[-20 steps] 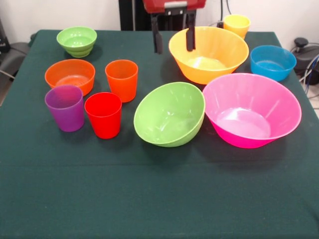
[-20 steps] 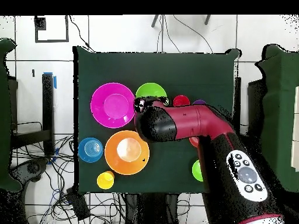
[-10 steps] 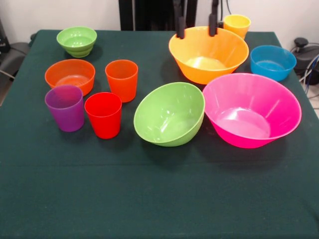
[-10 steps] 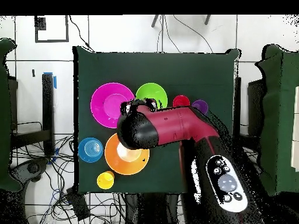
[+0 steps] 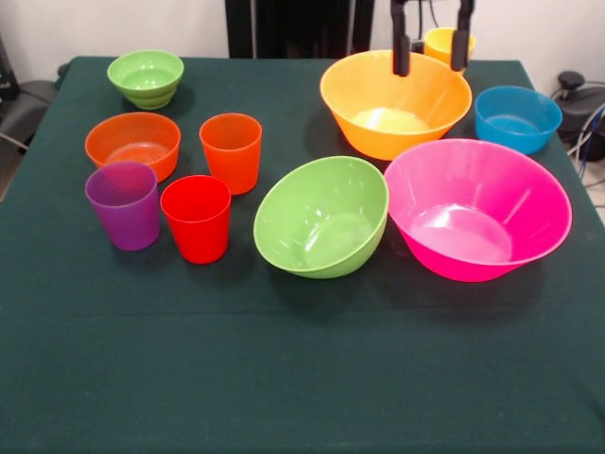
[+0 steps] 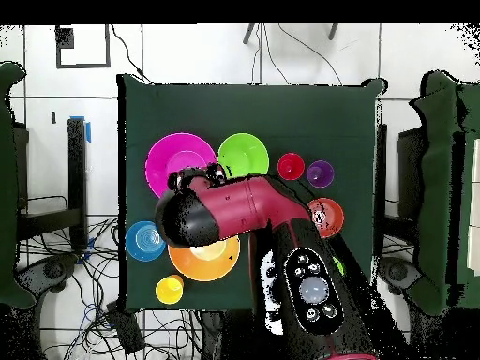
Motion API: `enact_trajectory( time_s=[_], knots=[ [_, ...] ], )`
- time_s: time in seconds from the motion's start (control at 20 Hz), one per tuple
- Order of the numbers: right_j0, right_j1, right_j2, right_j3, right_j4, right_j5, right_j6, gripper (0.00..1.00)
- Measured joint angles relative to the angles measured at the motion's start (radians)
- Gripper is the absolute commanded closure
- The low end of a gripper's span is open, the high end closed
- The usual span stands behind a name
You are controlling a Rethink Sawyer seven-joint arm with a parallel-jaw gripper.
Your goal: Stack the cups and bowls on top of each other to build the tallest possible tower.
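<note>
All bowls and cups stand apart on the green cloth, and none is nested. My gripper (image 5: 431, 49) is open and empty, with its fingers high above the edge of the large pink bowl, near the light green bowl. The small blue bowl (image 5: 517, 118) is to the right, and the large pink bowl (image 5: 477, 208) and the tilted light green bowl (image 5: 321, 216) are nearer. At the left are the small green bowl (image 5: 146, 78), small orange bowl (image 5: 132, 142), orange cup (image 5: 231, 151), purple cup (image 5: 124, 203) and red cup (image 5: 197, 218).
In the overhead view the red arm (image 6: 244, 206) covers part of the yellow-orange bowl (image 6: 202, 264) and the pink bowl (image 6: 176, 157). Cables lie on the floor beside the table (image 6: 244, 103).
In the front view my gripper has moved right, high above the bowls. Nothing on the table has moved.
</note>
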Motion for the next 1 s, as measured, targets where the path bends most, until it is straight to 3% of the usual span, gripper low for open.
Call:
enact_trajectory(
  time_s=[0.5,1.0],
  knots=[
    [0.052,0.097,-0.087,-0.001,0.0,-0.168,0.013,0.0],
    [0.073,0.172,-0.151,-0.002,0.008,-0.244,0.013,0.0]
  ],
)
